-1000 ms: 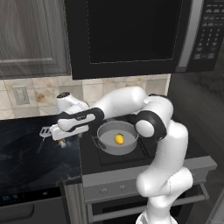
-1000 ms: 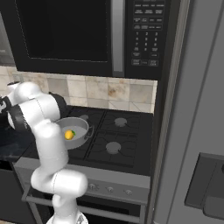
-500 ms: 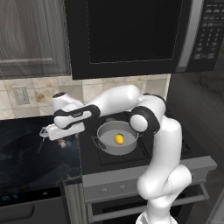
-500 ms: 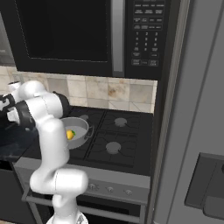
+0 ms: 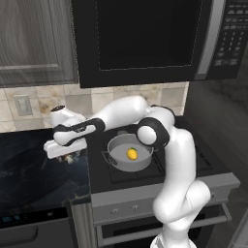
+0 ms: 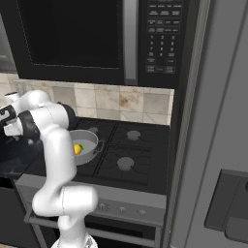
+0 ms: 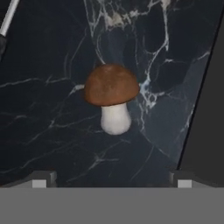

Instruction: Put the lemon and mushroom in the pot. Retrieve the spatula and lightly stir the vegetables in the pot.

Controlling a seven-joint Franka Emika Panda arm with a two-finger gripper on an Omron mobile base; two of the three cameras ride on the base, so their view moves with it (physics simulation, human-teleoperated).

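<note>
Pincer (image 5: 68,156) is hanging low over the dark marbled table (image 5: 29,169), to the left of the stove, with the white arm reaching leftward across the cooktop from the base at the near right. In the hand view its two finger tips (image 7: 40,180) are standing wide apart at the bottom edge, so the pincer is open and holding nothing. The mushroom (image 7: 111,97) is lying on its side on the table (image 7: 52,131) between and beyond those tips, brown cap farther and pale stem nearer, apart from both tips. In the left base view the mushroom itself is too small and too hidden under the hand to make out. A thin pale rod with a dark end (image 7: 8,24) is showing at the upper left corner of the hand view; whether it is the spatula cannot be told. The pot (image 5: 127,154) is sitting on the near left burner of the stove (image 5: 193,164), just right of the table edge, and the lemon (image 5: 131,154) is lying inside it on the pale bottom. From the right base view the pot (image 6: 87,145) is partly hidden behind the arm, with the lemon (image 6: 77,148) showing at its left side. A black microwave (image 6: 121,38) is hanging above the stove, over a tiled wall (image 6: 126,101).
</note>
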